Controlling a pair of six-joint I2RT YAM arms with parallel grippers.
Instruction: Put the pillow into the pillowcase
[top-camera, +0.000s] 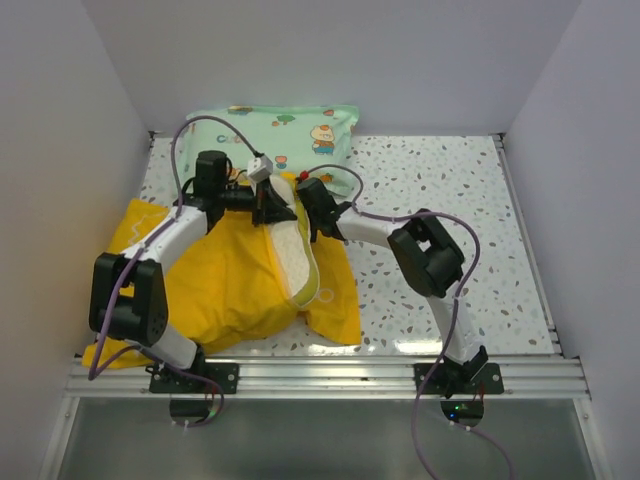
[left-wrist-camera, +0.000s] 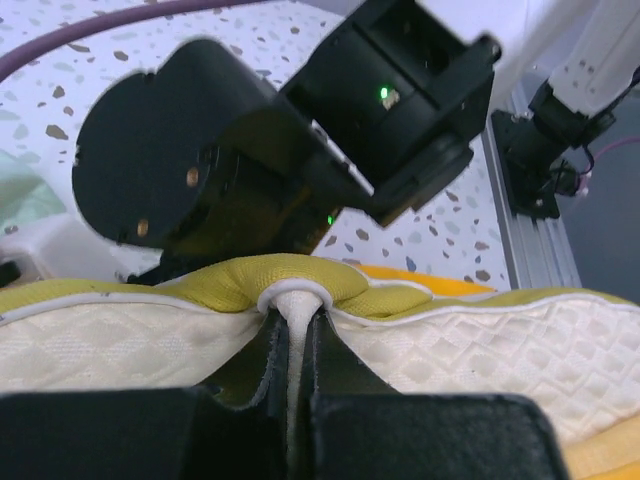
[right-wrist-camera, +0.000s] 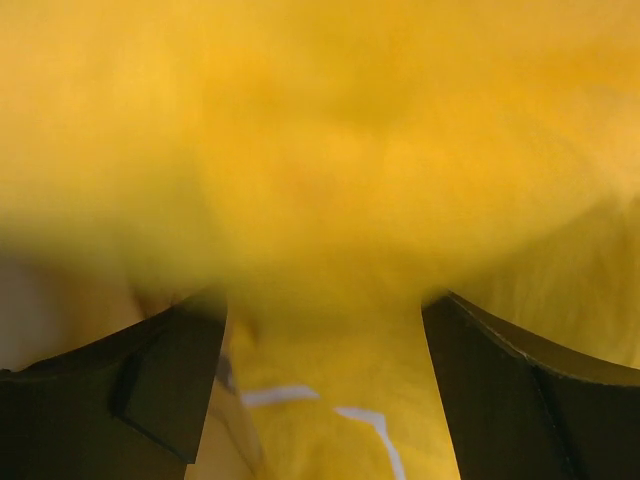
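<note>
**Count of Items in View, by Kind**

Arms, two: the left arm (top-camera: 170, 235) and the right arm (top-camera: 430, 255). Grippers, two, each with two fingers: the left gripper (left-wrist-camera: 297, 330) and the right gripper (right-wrist-camera: 325, 340). Pillows, two (unlike in colour): one cream-white pillow (top-camera: 295, 255) and one mint-green pillow (top-camera: 290, 135). Pillowcases, one: the yellow pillowcase (top-camera: 225, 280). Purple cables (top-camera: 176, 150), two, one looping from each arm. Tables, one: the speckled table (top-camera: 440, 190)

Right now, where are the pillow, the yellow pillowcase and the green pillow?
pillow (top-camera: 297, 255): top view, on its cream quilted face.
pillowcase (top-camera: 225, 285): top view, middle of the yellow cloth.
green pillow (top-camera: 285, 130): top view, on its printed front.
</note>
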